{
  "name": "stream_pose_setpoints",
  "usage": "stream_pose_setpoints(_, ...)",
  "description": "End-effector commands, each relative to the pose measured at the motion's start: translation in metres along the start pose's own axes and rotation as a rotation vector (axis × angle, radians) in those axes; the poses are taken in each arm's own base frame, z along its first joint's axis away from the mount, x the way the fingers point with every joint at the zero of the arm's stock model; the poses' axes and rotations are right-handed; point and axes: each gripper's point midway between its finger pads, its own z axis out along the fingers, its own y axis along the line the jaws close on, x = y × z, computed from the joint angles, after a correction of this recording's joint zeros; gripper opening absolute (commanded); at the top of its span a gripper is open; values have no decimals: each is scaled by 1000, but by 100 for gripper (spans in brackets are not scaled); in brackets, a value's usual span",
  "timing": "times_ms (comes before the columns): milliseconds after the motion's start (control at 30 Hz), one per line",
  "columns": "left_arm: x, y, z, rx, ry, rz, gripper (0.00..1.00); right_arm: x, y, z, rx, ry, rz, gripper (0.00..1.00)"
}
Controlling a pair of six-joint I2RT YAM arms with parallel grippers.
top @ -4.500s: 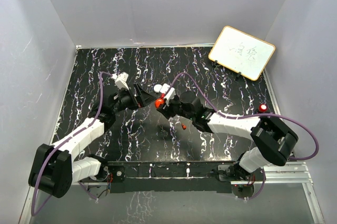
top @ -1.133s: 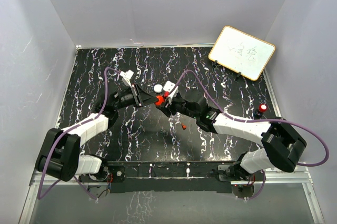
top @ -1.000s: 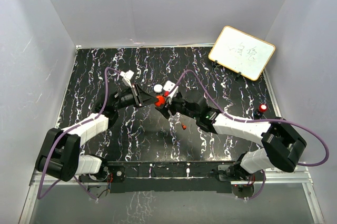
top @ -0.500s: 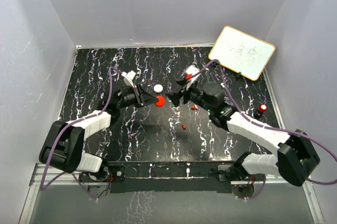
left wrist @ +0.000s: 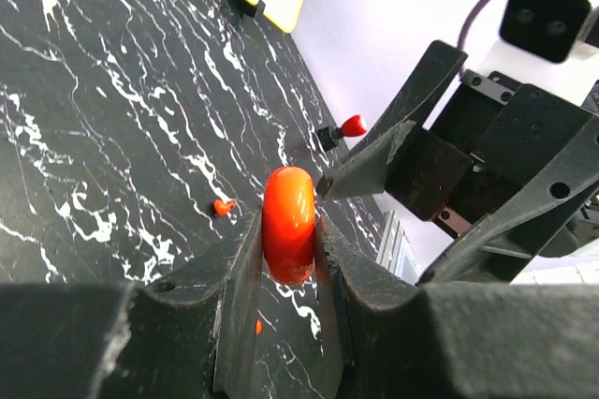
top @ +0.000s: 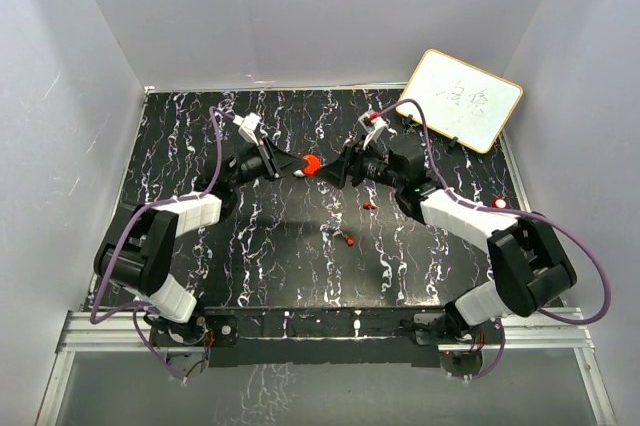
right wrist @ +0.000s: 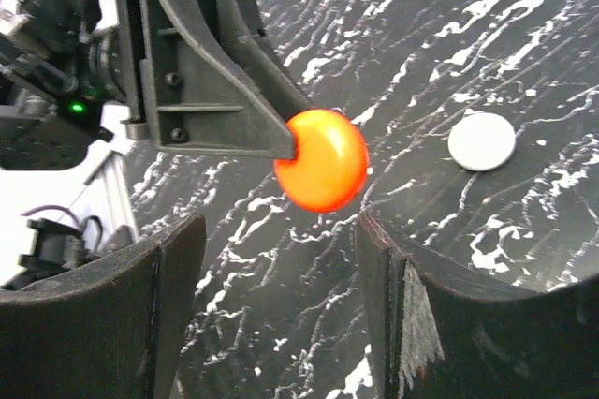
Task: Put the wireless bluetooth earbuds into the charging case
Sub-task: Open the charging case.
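Observation:
My left gripper (left wrist: 288, 230) is shut on a red round charging case (left wrist: 288, 223), pinched edge-on and held above the table (top: 200, 136). In the top view the case (top: 311, 164) hangs between the two arms. My right gripper (right wrist: 281, 230) faces it, open, its fingertips (right wrist: 372, 230) just short of the case (right wrist: 321, 159) with nothing between them. Two tiny red earbuds (top: 368, 205) (top: 349, 240) lie loose on the table in front of the right arm. One earbud (left wrist: 223, 206) also shows in the left wrist view.
A white round puck (right wrist: 481, 140) lies on the table beyond the case. A whiteboard (top: 460, 99) leans at the back right. A small red knob-like piece (top: 498, 204) sits near the right edge. White walls close in the black marbled table.
The left gripper has taken the red case from the right gripper and carried it back and right. The right gripper has drawn away from the case, swung to the back, and opened wider.

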Motion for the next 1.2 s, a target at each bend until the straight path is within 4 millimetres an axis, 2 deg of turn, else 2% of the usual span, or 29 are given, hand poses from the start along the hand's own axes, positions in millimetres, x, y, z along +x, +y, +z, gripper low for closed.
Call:
stream_pose_setpoints(0, -32, -32, 7, 119, -80, 83, 0, -41, 31, -3, -178, -130, 105, 62)
stream_pose_setpoints(233, -39, -43, 4, 147, -107, 98, 0, -41, 17, -7, -217, -168, 240, 58)
stream_pose_setpoints(433, -46, -56, 1, 172, -125, 102, 0, -37, 10, 0, -253, -179, 299, 56)
stream_pose_setpoints(667, -48, -65, -2, 198, -128, 99, 0, -37, 11, 4, -311, -195, 341, 51)
stream_pose_setpoints(867, -45, -64, -3, 205, -121, 82, 0, -39, 15, 5, -353, -206, 353, 47)
stream_pose_setpoints(933, -43, -64, -2, 208, -113, 80, 0, -33, 9, 9, -349, -196, 372, 46)
stream_pose_setpoints(1167, -38, -65, -1, 213, -94, 68, 0, -35, 10, 11, -378, -202, 376, 39)
